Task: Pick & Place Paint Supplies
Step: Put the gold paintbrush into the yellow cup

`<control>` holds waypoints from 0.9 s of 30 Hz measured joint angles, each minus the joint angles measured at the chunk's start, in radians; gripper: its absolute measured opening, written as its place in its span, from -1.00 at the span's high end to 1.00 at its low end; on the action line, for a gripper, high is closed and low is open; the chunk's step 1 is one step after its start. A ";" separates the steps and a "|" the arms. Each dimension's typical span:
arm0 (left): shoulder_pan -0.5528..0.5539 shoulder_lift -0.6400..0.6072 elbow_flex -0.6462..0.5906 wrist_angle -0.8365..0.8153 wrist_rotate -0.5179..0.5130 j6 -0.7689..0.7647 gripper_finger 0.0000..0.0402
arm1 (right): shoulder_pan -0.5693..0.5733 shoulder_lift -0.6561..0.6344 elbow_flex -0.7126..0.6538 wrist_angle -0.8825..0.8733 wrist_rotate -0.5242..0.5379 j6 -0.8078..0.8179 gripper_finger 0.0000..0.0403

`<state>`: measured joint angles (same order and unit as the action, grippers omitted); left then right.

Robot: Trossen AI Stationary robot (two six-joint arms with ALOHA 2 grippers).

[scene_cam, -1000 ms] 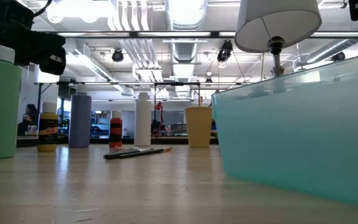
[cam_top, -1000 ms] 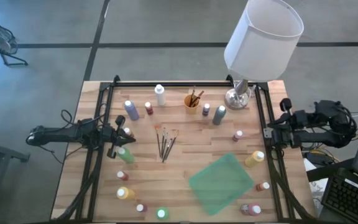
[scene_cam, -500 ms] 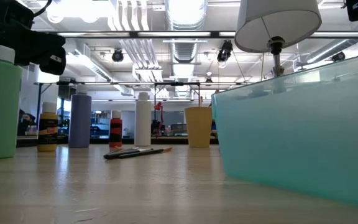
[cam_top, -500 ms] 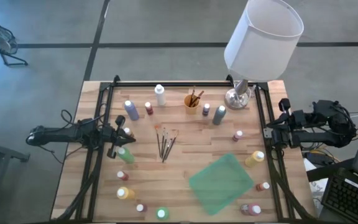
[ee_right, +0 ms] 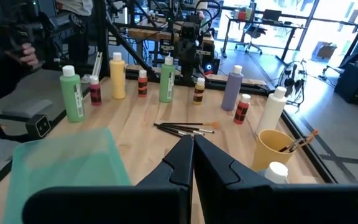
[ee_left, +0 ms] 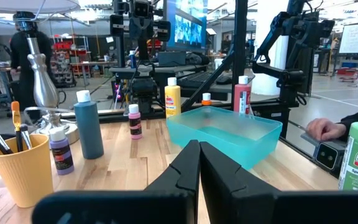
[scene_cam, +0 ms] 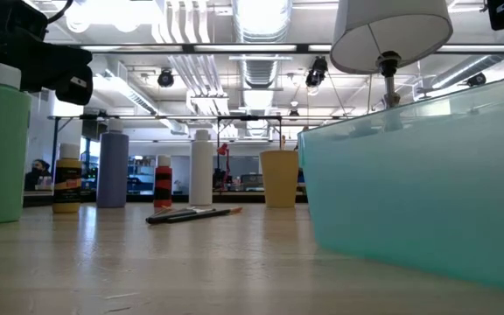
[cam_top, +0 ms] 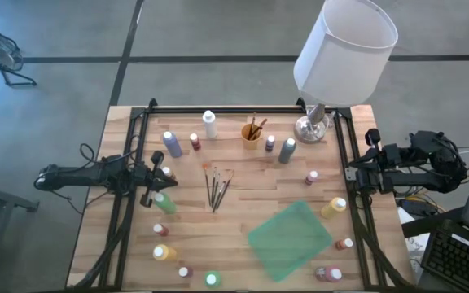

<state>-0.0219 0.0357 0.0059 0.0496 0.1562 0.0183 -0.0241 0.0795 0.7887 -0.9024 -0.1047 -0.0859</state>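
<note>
With both arms parked at the desk (cam_top: 243, 220) edges, nothing has yet gone into the teal tray (cam_top: 290, 239). Left claw (cam_top: 166, 181) hangs clenched and empty on the far side of the loose brushes (cam_top: 216, 185) from the tray, just beside a green bottle (cam_top: 164, 203); right claw (cam_top: 353, 173) sits clenched past the tray's other side. Paint bottles ring the tray, more brushes standing in a yellow cup (cam_top: 252, 134) beyond it. A clean start likely means opening wide over the nearest bottle, gripping below its cap.

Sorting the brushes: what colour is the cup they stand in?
Yellow-orange cup, clearest in the left wrist view.
</note>
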 joint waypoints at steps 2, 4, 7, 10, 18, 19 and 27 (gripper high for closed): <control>0.000 0.000 0.000 0.052 0.000 0.006 0.93 | 0.000 0.000 0.000 0.000 0.000 0.000 0.96; 0.000 0.000 0.000 0.115 0.000 0.005 0.93 | 0.000 0.000 0.000 0.000 0.000 0.004 0.96; 0.000 0.000 0.000 0.194 0.000 -0.008 0.93 | 0.000 0.000 0.000 0.000 0.000 0.001 0.96; 0.000 0.000 0.000 0.252 0.000 -0.031 0.93 | 0.000 0.000 0.000 0.000 0.000 0.000 0.96; 0.000 0.000 0.000 0.469 0.000 -0.021 0.93 | 0.000 0.000 0.000 0.000 0.000 0.000 0.96; 0.000 0.000 0.000 0.506 0.000 -0.008 0.93 | 0.000 0.000 0.000 0.000 0.000 0.000 0.96; 0.000 0.090 0.110 0.487 -0.032 0.118 0.86 | 0.000 0.000 0.000 0.000 0.000 0.000 0.96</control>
<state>-0.0219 0.1253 0.1162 0.5363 0.1247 0.1360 -0.0242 0.0795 0.7891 -0.9024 -0.1045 -0.0856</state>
